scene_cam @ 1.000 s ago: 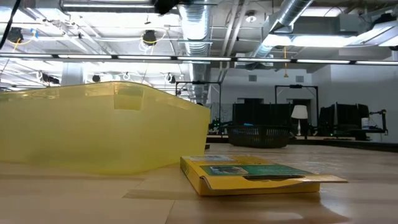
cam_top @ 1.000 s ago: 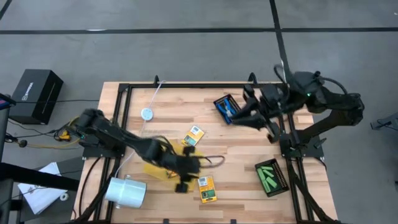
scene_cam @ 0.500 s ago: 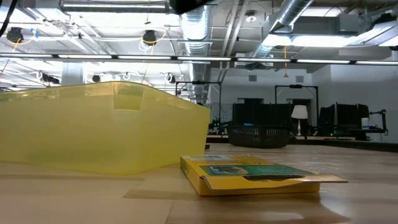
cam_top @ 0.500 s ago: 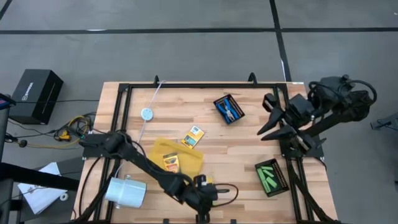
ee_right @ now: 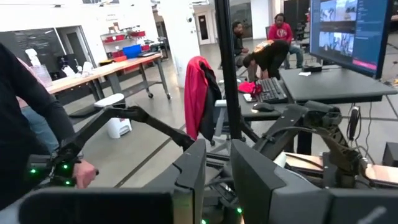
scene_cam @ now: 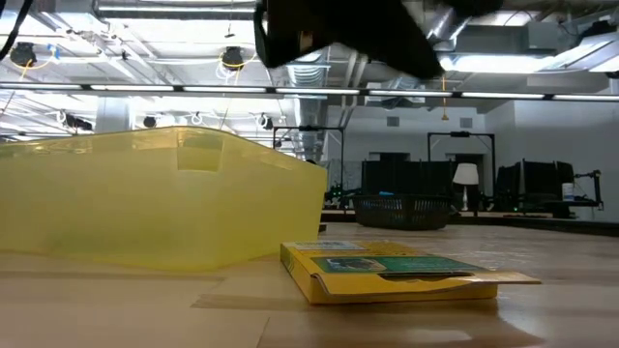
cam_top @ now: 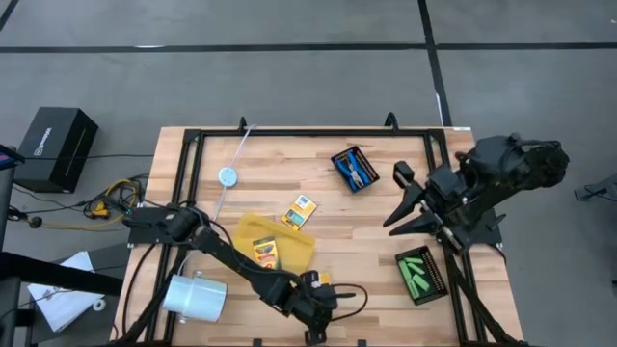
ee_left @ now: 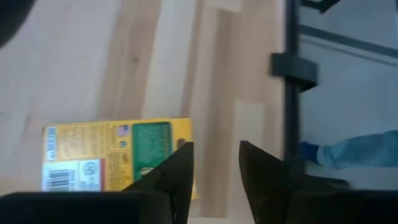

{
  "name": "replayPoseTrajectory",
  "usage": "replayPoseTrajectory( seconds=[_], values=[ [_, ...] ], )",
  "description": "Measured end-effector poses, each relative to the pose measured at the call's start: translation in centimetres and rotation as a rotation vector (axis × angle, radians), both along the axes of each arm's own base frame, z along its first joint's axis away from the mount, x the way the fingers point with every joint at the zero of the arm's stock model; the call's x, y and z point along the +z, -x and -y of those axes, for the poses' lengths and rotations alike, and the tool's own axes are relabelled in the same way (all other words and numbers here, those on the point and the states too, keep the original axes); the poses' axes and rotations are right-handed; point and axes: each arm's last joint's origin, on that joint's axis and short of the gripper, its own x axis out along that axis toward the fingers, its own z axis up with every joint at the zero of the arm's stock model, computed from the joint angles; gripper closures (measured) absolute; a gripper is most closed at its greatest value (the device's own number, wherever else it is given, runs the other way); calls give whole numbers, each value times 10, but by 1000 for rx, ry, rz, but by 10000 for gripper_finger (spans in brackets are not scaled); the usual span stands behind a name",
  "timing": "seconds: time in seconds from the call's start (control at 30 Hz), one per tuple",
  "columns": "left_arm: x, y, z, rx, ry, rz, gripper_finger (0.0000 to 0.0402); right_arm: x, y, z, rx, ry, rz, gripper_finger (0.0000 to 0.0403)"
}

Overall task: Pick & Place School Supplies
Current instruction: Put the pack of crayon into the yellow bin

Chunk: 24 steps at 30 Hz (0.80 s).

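Wooden table point(cam_top: 376, 231): left gripper point(cam_top: 318, 288) at six o'clock is hovering, fingers apart, over a crayon box point(ee_left: 118, 155); right gripper point(cam_top: 400, 202), fingers nearly together, is waiting at three o'clock.

Red jacket point(ee_right: 198, 93) past rt hand point(ee_right: 217, 163)

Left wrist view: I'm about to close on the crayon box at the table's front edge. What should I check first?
1. Left pincer open and empty: ok.
2. Crayon box centred between the fingers: not ok; it lies off to one side, partly behind one finger.
3. Box lying flat on the table: ok.
4. Pincer height above the box: not ok; it is still well above.
5. Room in the yellow tray: ok; one box lies in it, with bare space beside.
6. Right pincer out of the way: ok; it is over the table's right side.
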Motion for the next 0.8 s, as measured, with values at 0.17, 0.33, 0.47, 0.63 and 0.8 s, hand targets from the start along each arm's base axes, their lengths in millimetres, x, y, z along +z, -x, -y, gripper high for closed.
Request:
replayPoseTrajectory(
  seconds=[0.17,0.33,0.47,0.63,0.8],
  values=[
    [-26,-10,-9,-7,-16,-67,279,-3,-6,-5,10,4,-7,335],
    [-55,-16,-13,-27,1,-147,279,-3,-7,-5,10,4,-7,335],
    [-60,-17,-11,-39,1,-148,280,-2,-6,-5,10,2,-4,335],
    [-59,-17,-11,-46,11,-154,279,-2,-6,-5,11,9,0,335],
    [-41,-12,-12,-77,39,-152,280,-2,-6,-4,6,12,1,335]
  ],
)
